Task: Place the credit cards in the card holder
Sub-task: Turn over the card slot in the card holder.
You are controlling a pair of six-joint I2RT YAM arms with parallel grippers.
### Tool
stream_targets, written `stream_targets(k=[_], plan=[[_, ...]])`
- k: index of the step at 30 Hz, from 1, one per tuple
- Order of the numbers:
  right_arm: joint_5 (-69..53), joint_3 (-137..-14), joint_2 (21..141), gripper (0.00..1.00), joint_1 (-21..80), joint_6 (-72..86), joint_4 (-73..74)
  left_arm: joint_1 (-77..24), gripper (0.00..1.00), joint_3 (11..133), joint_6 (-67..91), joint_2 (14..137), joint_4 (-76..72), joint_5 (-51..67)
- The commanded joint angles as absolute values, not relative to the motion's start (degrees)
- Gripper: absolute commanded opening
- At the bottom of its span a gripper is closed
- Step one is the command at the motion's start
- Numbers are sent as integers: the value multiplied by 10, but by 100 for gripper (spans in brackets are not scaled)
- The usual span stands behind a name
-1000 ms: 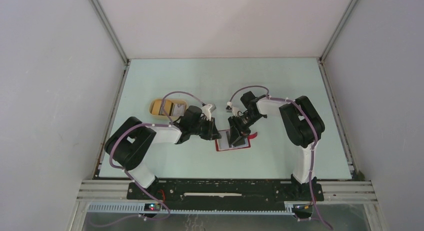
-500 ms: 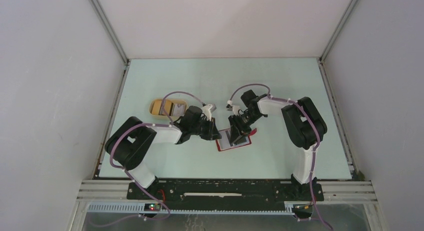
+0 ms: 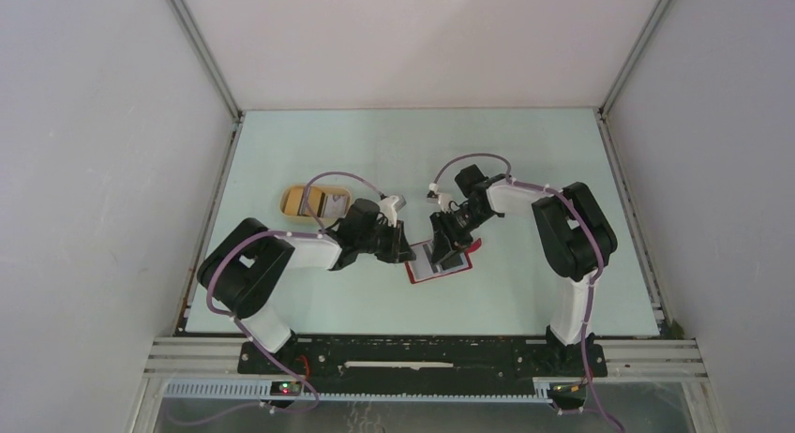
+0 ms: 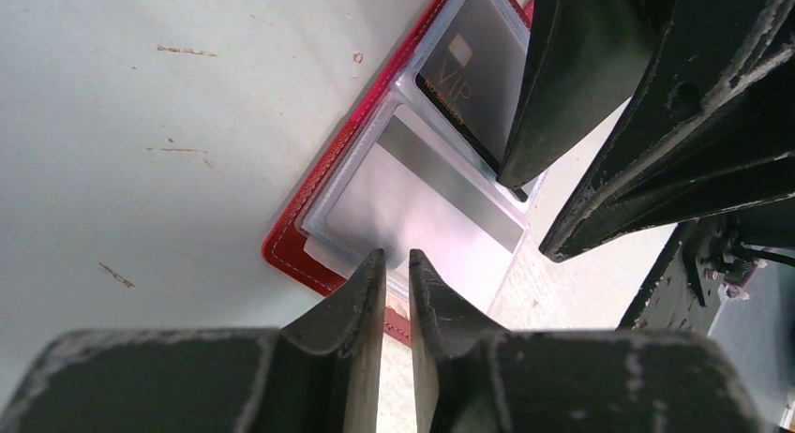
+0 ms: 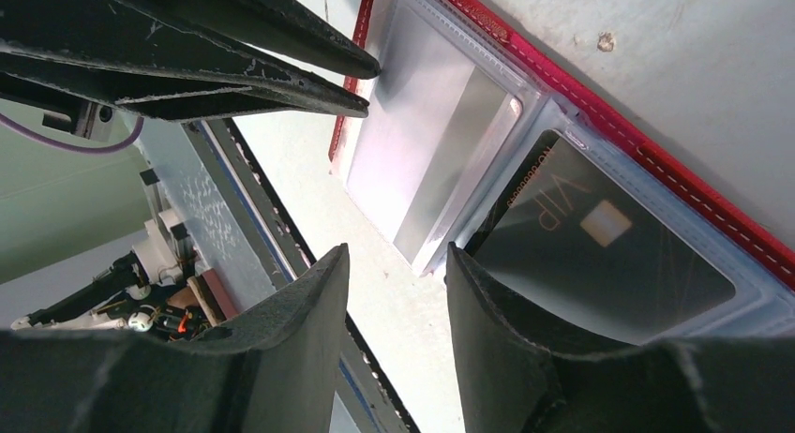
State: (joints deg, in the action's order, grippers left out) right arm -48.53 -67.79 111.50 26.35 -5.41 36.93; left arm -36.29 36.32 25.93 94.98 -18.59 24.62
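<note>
**Card holder** (image 4: 281,253): red, laid open and flat on the pale table (image 4: 141,124) between the two arms. Its clear sleeves are turned upward, so that cards can be slid in.

**Contents:** a grey striped card (image 4: 412,199) is lodged in the sleeve nearest the left gripper (image 4: 397,269). A dark VIP card (image 5: 600,241) is lodged in the sleeve beside it.

**Left gripper:** the jaws are drawn almost together on the holder's red edge and appear to pinch it. The hold is judged to be meant to keep the holder from sliding.

**Right gripper** (image 5: 396,257): the fingers are parted and nothing is held between them. It is poised just above the sleeve edge, beside the dark VIP card.

**Tan oval tray** (image 3: 287,205): set by the left arm, well apart from the holder. The remaining credit cards (image 3: 317,204) are kept in it, so the task is judged unfinished.
</note>
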Motion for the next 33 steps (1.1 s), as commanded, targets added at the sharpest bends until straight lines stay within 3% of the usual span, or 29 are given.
stream_targets(k=[1,18,33], plan=[[-488,-686,1089,52,263,-64,358,-372,21,347,258,968,-151,239],[-581,-687,1109,51,274,-64,360,-376,21,345,260,968,-155,239],[-466,-680,1079,50,139,-100,371,-376,22,347,268,961,-160,238]])
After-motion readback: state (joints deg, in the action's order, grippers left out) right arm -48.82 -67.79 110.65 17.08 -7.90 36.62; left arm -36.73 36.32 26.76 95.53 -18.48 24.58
